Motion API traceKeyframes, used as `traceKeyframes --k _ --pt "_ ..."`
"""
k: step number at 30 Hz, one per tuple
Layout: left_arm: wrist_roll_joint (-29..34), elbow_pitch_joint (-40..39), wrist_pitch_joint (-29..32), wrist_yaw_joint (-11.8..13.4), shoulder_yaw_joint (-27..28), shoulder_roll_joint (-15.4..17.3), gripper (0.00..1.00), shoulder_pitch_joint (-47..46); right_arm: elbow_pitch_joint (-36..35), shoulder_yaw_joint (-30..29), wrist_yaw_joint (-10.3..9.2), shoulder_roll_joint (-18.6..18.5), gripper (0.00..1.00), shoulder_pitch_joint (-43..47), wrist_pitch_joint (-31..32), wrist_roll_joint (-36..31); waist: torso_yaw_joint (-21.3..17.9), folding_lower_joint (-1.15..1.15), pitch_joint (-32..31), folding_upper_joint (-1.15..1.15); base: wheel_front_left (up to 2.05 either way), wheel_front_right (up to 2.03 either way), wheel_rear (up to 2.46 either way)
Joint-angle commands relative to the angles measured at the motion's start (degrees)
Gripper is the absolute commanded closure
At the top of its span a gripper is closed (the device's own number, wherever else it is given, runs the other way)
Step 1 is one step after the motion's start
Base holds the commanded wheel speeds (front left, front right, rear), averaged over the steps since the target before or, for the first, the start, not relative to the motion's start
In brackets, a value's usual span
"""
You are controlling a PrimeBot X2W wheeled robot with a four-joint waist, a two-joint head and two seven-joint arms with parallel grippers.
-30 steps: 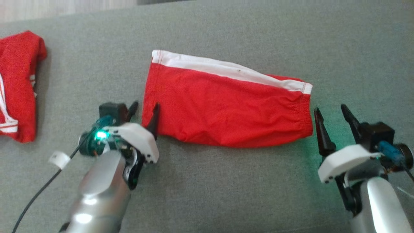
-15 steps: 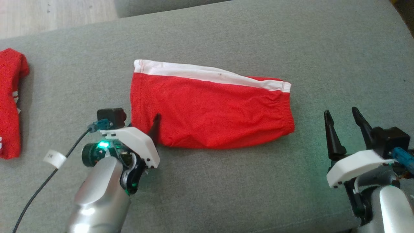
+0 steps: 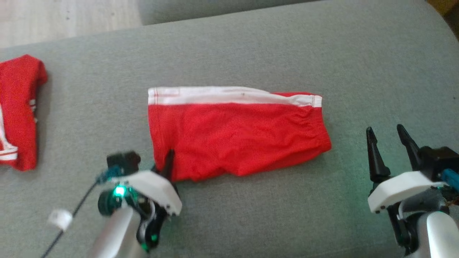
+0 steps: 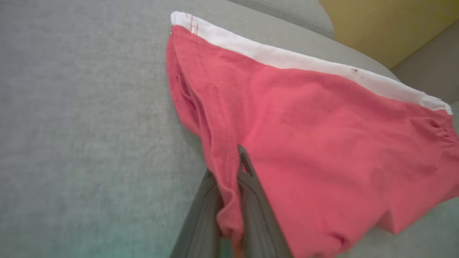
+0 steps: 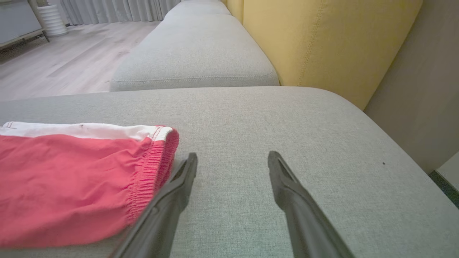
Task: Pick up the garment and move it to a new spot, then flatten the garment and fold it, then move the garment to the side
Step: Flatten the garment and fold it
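Red thin-cloth shorts with a white stripe along the far edge (image 3: 236, 139): flat in the middle of the wide grey cloth sofa cushion (image 3: 251, 46), and folded in half by the look of it.

Left gripper (image 3: 166, 157), two long dark fingers: wide apart a second ago, one finger on each side of the near left corner of the shorts. Now squeezed together on that corner. From the left wrist view, a ridge of red cloth pinched tight between the fingers and lifted a little off the cushion.

Right gripper (image 3: 384, 129): fingers spread wide, nothing held. Sits just beside the stretchy waist end of the shorts, not touching as far as can be told.

So, grab done. Probably just a small tug to straighten the shorts where they lie, with another red garment with white stripes (image 3: 18, 111) at the far left of the cushion. Not sure of that, though.

Only one corner held, so could drag, swing or come unfolded during the tug. Best to pull slowly and keep low.
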Motion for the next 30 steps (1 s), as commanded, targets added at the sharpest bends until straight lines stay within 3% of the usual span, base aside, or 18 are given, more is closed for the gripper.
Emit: traceKeyframes --k 1,10,12,13,21,30 --pt "-0.4 -3.1 -1.1 0.8 2.5 1.0 1.0 1.1 -1.9 0.8 -0.04 -0.2 0.0 -0.1 0.1 0.1 1.1 0.0 -1.1 0.0 0.0 0.0 0.0" --pt "-1.1 -11.2 -4.3 3.3 2.5 0.2 0.99 9.6 -1.7 0.8 -0.04 -0.2 0.0 1.0 0.7 0.0 2.9 0.0 -3.0 0.0 0.0 0.0 0.0" --pt "-0.5 -12.4 -5.3 3.9 2.2 0.1 0.45 10.1 -1.5 1.0 -0.04 -0.2 0.0 0.9 1.0 0.0 3.1 0.0 -3.1 0.0 0.0 0.0 0.0" --pt "0.0 -12.9 -5.9 4.1 2.0 0.1 0.0 10.2 -1.3 1.2 -0.04 -0.2 0.0 0.8 1.2 -0.1 3.1 0.0 -3.1 0.0 0.0 0.0 0.0" --pt "3.4 -18.3 -14.0 4.3 3.0 2.1 0.0 9.8 0.3 3.7 -0.04 -0.2 0.0 -3.1 3.6 -2.5 4.6 0.0 -3.8 0.0 0.0 0.0 0.0" --pt "5.4 -26.1 -17.6 8.3 5.1 4.4 0.0 16.1 7.2 8.0 -0.04 -0.7 0.0 -7.5 10.4 -3.0 8.6 0.0 -6.0 0.0 0.0 0.0 0.0"
